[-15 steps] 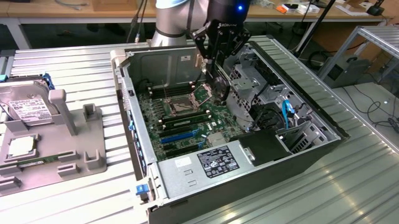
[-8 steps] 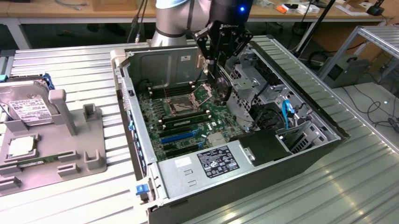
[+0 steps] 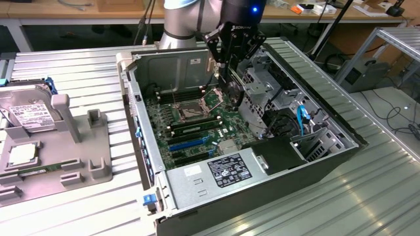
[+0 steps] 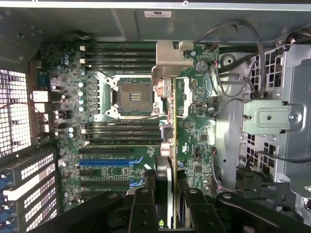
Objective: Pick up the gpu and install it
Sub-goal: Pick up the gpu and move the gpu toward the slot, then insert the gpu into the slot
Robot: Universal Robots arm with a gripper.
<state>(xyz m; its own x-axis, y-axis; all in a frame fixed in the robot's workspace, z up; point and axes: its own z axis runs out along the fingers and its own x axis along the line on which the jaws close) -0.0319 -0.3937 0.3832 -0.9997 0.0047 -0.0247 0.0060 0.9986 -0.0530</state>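
1. Gpu [image 4: 171,116] hung on its thin edge over the green motherboard [image 4: 199,141], inside the open computer case [image 3: 196,189].
2. The gripper [image 4: 168,194] was shut tight on it, one finger on each side.
3. Blue slots [image 4: 109,163] lay near it, and a grey metal cage [image 4: 291,121] stood beside it.

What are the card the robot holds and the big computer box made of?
The gpu: seen edge-on, its board looks like thin, stiff circuit board with a yellowish edge; hard to be sure. Its bracket looks like metal: silvery-tan, dully shiny, with a bent edge. The case: most likely sheet metal, matt grey, with folded edges and punched holes.
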